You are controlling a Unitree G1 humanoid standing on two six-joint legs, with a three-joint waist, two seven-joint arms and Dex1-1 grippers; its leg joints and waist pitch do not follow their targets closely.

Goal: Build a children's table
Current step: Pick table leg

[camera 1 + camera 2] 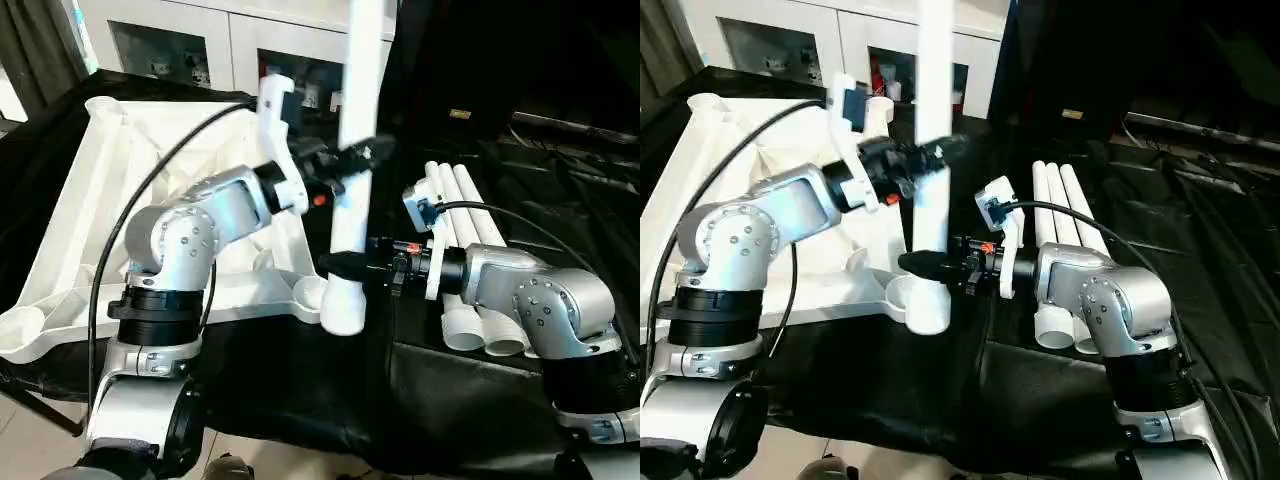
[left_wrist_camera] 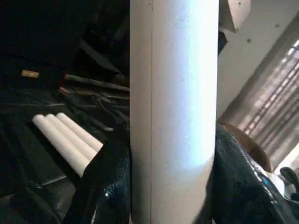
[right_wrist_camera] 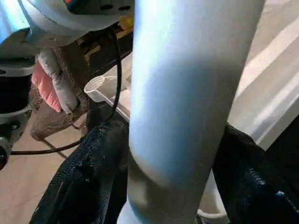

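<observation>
The children's table top point(image 1: 100, 190) lies upside down on the left, white, with its ribbed underside up and a round corner socket point(image 1: 309, 292) at its near right corner. One white leg point(image 1: 362, 70) stands upright, its wide lower end point(image 1: 345, 310) just right of that socket. My left gripper point(image 1: 360, 155) is shut on the leg's middle, and its black fingers point(image 2: 103, 186) press both sides of the tube point(image 2: 173, 93). My right gripper point(image 1: 345, 265) reaches in from the right around the leg's lower part point(image 3: 187, 93).
Three more white legs point(image 1: 470, 225) lie side by side on the black cloth point(image 1: 300, 400) behind my right arm. White cabinets point(image 1: 190, 50) with glass doors stand at the back. Dark equipment and cables point(image 1: 560, 130) fill the back right.
</observation>
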